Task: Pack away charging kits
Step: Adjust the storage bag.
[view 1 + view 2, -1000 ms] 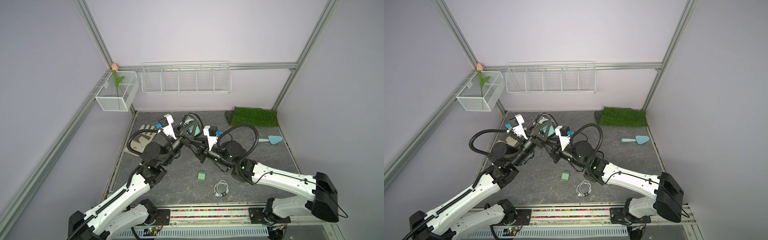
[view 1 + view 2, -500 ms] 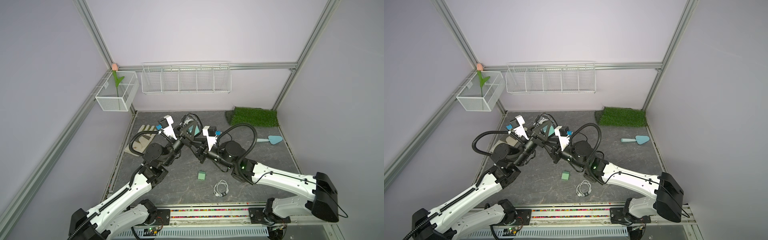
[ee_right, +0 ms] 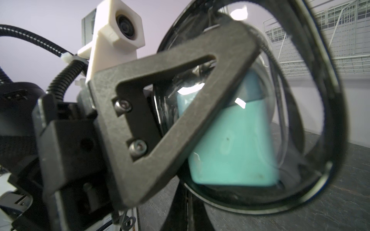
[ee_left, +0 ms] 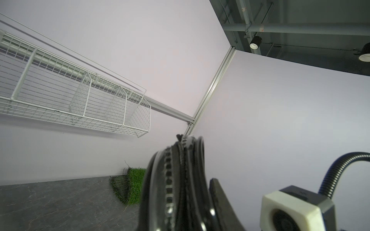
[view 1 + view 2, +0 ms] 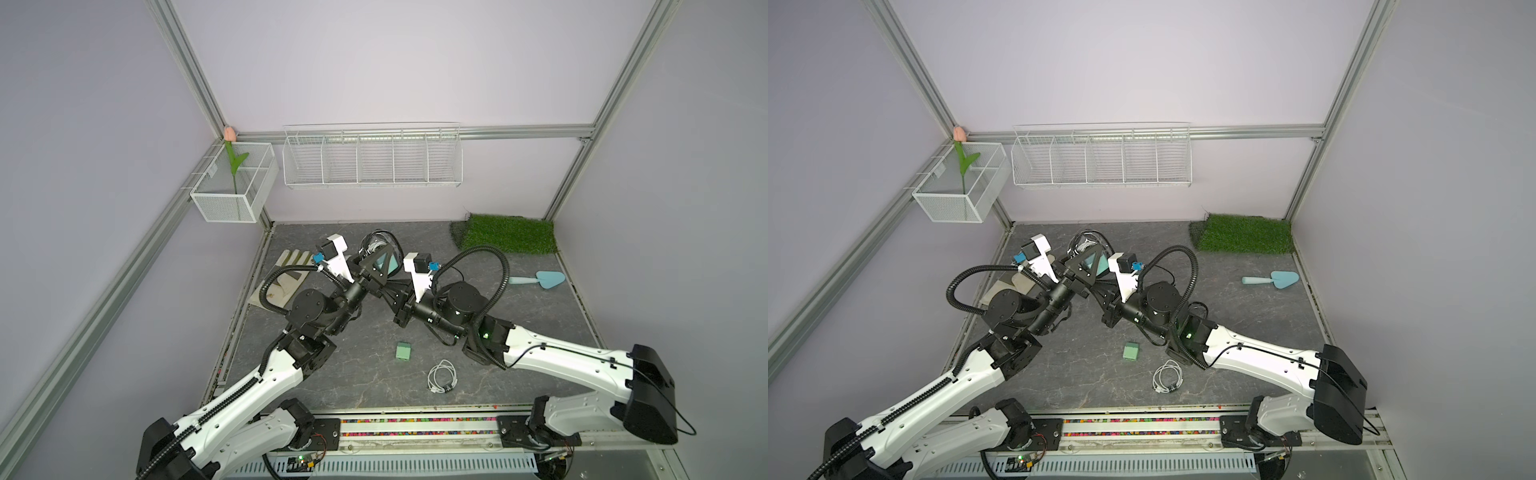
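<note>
Your left gripper (image 5: pixel 380 259) holds a round clear case with a black zip rim (image 5: pixel 392 245) up above the dark stone-patterned table (image 5: pixel 332 374), towards the back at the middle. Its jaws pinch the case: in the right wrist view one black triangular finger (image 3: pixel 170 100) lies flat against the clear face. Through that face you can see a teal square charger block (image 3: pixel 236 144) sitting inside the case; it also shows in both top views (image 5: pixel 1090 262).

Your right gripper (image 5: pixel 384 289) sits just below the case, close to the left one, with its jaws pressed together. You cannot tell from these views whether anything is caught between them. The left wrist view shows the case's zip edge (image 4: pixel 176 180), very near and blurred.

A second mint-green square charger block (image 5: pixel 403 351) lies loose on the table nearer the front, and a coiled white cable (image 5: pixel 442 376) lies near it, a little further forward; the two are apart.

A light-blue garden trowel (image 5: pixel 540 280) lies on the right side, near a green artificial grass mat (image 5: pixel 507 232) in the back corner.
</note>
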Motion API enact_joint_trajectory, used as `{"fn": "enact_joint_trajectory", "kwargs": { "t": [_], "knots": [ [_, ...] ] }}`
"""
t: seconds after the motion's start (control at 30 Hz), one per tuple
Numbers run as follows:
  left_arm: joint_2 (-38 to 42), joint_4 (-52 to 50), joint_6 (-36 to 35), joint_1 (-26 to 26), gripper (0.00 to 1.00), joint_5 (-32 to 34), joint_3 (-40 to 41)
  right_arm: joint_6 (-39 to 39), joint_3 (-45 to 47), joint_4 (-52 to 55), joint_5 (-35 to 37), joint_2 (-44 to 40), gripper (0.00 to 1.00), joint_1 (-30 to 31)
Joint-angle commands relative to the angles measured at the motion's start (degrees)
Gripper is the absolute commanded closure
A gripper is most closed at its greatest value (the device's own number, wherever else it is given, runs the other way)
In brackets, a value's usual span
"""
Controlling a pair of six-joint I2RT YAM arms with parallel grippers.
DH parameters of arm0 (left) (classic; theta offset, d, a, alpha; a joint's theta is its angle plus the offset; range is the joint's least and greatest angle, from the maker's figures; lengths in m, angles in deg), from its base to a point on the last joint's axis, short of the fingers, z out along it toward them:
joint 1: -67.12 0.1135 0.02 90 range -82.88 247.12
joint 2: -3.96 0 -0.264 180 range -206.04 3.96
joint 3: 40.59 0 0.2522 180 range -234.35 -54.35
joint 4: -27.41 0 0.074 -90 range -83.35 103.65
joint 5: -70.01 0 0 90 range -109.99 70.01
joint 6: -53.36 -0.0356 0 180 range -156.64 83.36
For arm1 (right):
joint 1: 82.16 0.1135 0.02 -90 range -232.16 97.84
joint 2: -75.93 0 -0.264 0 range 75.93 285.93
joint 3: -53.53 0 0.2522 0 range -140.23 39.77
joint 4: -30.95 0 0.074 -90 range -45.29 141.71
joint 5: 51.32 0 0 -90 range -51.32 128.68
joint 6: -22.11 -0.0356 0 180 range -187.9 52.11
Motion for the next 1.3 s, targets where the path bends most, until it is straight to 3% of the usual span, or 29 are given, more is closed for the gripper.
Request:
{"fn": "enact_joint_trajectory", "kwargs": {
  "t": [0.0, 0.27, 0.67, 0.83, 0.97, 1.27],
  "knots": [
    [2.70, -3.93, -1.23, -0.13, 1.00, 2.97, 0.67, 1.08, 0.28, -1.46, 5.44, -2.79, 0.93, -0.32],
    [5.74, -7.54, -0.82, 0.31, 1.00, 4.61, -0.22, 3.89, 4.95, 4.14, 12.59, -7.38, 0.93, -0.32],
    [6.45, -4.24, 1.22, 0.57, 1.00, 4.16, -0.43, 4.25, 5.75, 4.19, 9.80, -6.39, 0.93, -0.32],
    [4.09, -4.49, 3.83, 0.61, 1.00, 1.44, -0.47, 4.40, 5.49, 1.97, 5.22, -7.91, 0.59, -0.67],
    [3.79, -3.68, 4.47, 1.38, 1.00, -6.62, 0.45, -1.37, 8.86, -0.59, -4.36, -12.11, 0.30, -6.43],
    [0.17, 0.94, 4.67, 5.76, 1.00, -19.59, 2.91, -1.07, 17.09, 1.60, -6.08, -22.75, 0.14, -12.11]
  ]
}}
